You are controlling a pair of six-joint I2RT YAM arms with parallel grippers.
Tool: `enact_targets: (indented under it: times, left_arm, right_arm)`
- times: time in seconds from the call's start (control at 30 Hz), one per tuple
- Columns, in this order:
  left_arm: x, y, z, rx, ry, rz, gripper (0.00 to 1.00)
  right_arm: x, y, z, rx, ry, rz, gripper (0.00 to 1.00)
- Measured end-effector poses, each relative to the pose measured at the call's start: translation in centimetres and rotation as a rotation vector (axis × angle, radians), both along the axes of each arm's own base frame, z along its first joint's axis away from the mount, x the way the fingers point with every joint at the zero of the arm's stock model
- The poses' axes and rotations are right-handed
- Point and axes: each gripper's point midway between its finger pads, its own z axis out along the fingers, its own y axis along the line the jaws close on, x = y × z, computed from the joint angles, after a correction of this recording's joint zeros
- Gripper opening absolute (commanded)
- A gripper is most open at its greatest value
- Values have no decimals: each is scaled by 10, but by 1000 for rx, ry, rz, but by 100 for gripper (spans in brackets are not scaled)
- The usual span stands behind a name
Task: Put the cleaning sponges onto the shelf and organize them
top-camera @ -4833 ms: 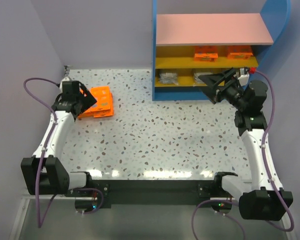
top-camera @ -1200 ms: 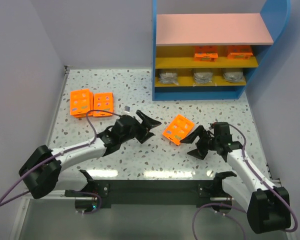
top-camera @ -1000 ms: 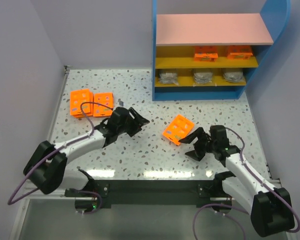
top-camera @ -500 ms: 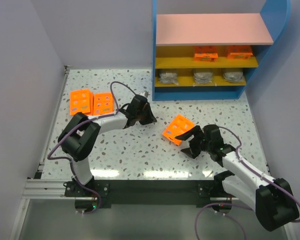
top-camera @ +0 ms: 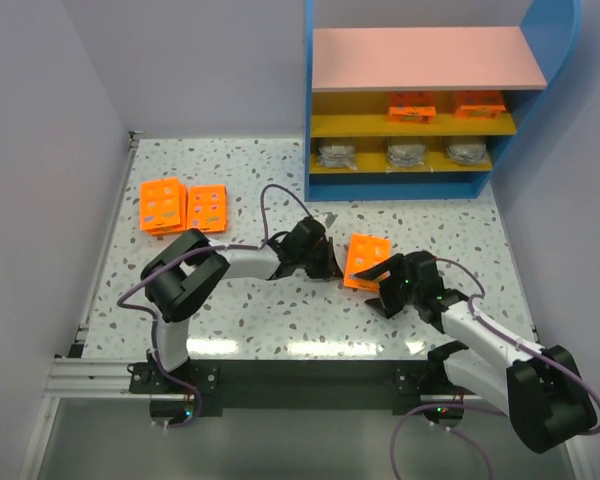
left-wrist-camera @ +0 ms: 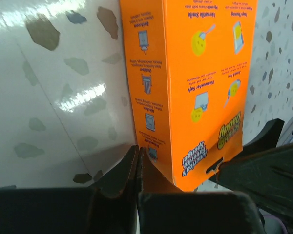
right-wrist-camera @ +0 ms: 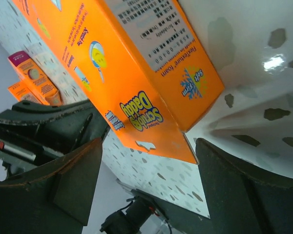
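Change over the last half second: the left gripper [top-camera: 325, 262] has edged closer to the lone orange pack [top-camera: 367, 258]. That pack has turned from a diamond set to lie squarer.

Item 1, left gripper: fingers pressed fully together with nothing between them. In the left wrist view the joined tips sit at the pack's near corner; whether they touch it cannot be told.

Item 2, right gripper [top-camera: 378, 290]: jaws spread wide and holding nothing. In the right wrist view one end of the pack lies between the two fingers, with a gap on each side.

Item 3, lone orange pack: lying on the table between the two grippers, in front of the shelf [top-camera: 309, 110] and well apart from it.

Item 4, two orange packs [top-camera: 185, 207]: side by side at the left of the table, far from both grippers.

Item 5, shelf: blue sides, pink top board [top-camera: 425, 58].
- Upper yellow board [top-camera: 360, 125]: two orange packs shelved [top-camera: 412, 106], toward its right.
- Lower yellow board [top-camera: 370, 168]: three grey wrapped pads [top-camera: 407, 153] in a row.
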Motion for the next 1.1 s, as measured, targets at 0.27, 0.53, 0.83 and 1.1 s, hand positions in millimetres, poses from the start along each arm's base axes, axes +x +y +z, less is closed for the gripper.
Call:
enact_targets:
  times: [0.27,0.53,0.83,1.1]
  left_arm:
    - [-37,-4,0,-41,57,-34,0]
    - [-43,-6,1,-66,83,-43,0]
    - [-44,-1,12,-72,72,-35,0]
    - [-29,40,84,-98,-42,82,0]
  right_arm:
    - [-6,-24,1,-61,-46,-98,70]
    - [-6,-35,-16,-58,-68,-172,42]
    - [13,-36,6,-36,-174,-199,0]
    - [13,-33,53,-16,-267,-160,0]
